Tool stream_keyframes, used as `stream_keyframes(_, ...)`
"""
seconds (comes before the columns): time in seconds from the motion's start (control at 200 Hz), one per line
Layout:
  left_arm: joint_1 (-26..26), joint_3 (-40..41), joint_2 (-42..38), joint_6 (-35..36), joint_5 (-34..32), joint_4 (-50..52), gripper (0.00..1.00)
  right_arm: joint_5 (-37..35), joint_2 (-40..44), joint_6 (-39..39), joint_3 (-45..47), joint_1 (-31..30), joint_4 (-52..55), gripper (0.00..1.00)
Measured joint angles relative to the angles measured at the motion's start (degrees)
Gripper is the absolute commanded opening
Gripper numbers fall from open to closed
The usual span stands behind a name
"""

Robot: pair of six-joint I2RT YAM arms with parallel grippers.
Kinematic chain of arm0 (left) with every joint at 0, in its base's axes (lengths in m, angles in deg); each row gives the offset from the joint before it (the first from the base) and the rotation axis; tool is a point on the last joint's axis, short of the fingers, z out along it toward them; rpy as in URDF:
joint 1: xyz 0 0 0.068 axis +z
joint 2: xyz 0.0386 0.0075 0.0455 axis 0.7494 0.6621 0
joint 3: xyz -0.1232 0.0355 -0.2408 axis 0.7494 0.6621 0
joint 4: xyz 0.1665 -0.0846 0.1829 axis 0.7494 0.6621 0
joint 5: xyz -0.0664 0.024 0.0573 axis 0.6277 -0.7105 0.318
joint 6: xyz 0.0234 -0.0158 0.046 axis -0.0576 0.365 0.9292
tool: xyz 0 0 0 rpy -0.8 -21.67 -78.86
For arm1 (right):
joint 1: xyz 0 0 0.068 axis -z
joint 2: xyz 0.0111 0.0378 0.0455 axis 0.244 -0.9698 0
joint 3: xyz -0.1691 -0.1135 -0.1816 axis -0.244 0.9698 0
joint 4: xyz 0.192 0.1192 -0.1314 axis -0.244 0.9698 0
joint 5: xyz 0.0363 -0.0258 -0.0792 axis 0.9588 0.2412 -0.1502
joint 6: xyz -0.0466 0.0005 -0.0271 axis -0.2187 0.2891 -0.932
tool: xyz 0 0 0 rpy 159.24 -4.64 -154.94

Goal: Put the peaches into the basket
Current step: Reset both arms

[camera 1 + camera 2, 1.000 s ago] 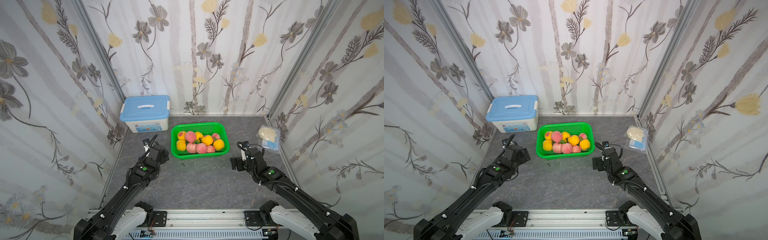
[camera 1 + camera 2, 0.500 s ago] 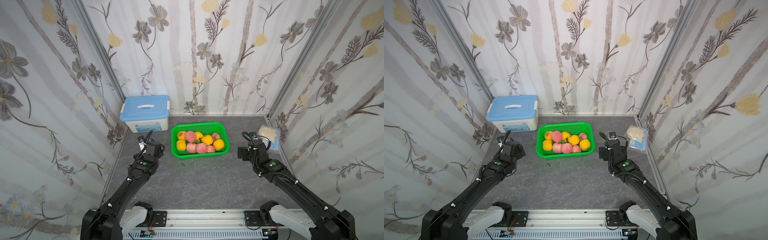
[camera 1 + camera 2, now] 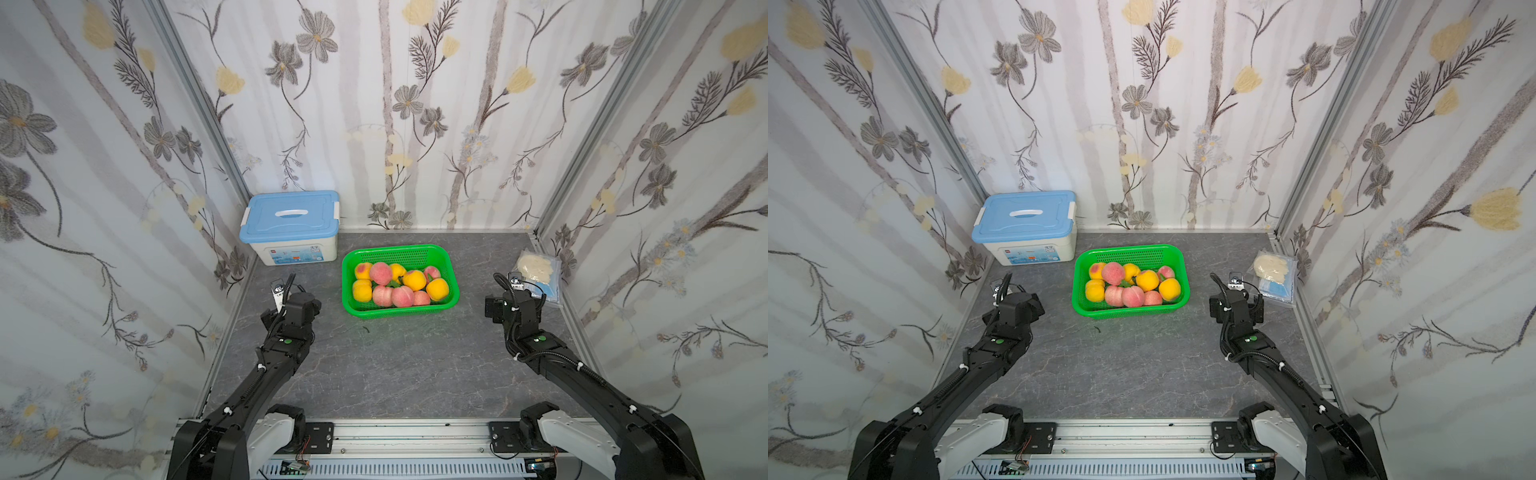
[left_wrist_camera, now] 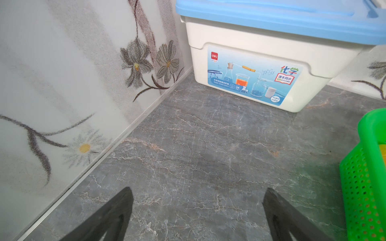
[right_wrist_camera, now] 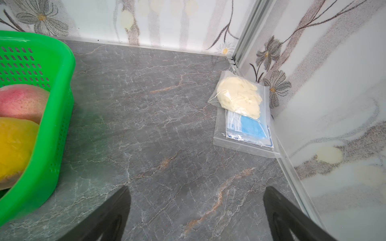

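Note:
The green basket (image 3: pixel 400 250) (image 3: pixel 1129 249) stands mid-table toward the back, and several pink-red and yellow-orange peaches (image 3: pixel 401 284) (image 3: pixel 1133 286) lie inside it. My left gripper (image 3: pixel 289 306) (image 4: pixel 197 194) hovers left of the basket, open and empty over bare table. The basket's corner (image 4: pixel 369 129) shows at the edge of the left wrist view. My right gripper (image 3: pixel 513 305) (image 5: pixel 196 194) hovers right of the basket, also open and empty. In the right wrist view the basket's wall (image 5: pixel 60 68) holds a pink peach (image 5: pixel 20 102) and a yellow peach (image 5: pixel 14 146).
A white storage box with a blue lid (image 3: pixel 291 226) (image 4: pixel 250 52) stands at the back left against the wall. A clear bag of gloves on a pack of blue masks (image 3: pixel 538 270) (image 5: pixel 240 98) lies by the right wall. Flowered walls close in three sides.
Both arms have swung outward from the basket: the left gripper toward the left wall, the right gripper toward the right wall. Both stayed open and the peaches did not move.

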Motion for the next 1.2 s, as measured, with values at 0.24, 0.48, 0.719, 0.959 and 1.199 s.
stream_keyframes(0.24, 4.15, 6.43, 3.85, 3.82, 3.13, -12.68, 1.00, 4.35, -3.23, -4.13, 6.93, 4.13, -12.11, 1.00)
stream_keyframes(0.48, 7.76, 10.82, 7.15, 6.10, 7.50, -25.66, 1.00, 9.40, -8.46, -5.40, 9.84, 8.52, -23.15, 1.00)
stream_keyframes(0.719, 8.24, 10.97, 10.84, 11.93, 16.44, -33.27, 1.00, 15.15, -13.31, -4.98, 11.47, 10.27, -31.69, 1.00)
stream_keyframes(0.959, 8.26, 9.07, 14.80, 16.72, 22.80, -35.89, 1.00, 21.22, -21.29, -5.29, 11.91, 10.40, -40.22, 1.00)
stream_keyframes(1.199, 8.39, 8.11, 15.47, 18.05, 24.81, -35.93, 1.00, 23.63, -24.83, -5.66, 9.18, 10.45, -41.62, 1.00)
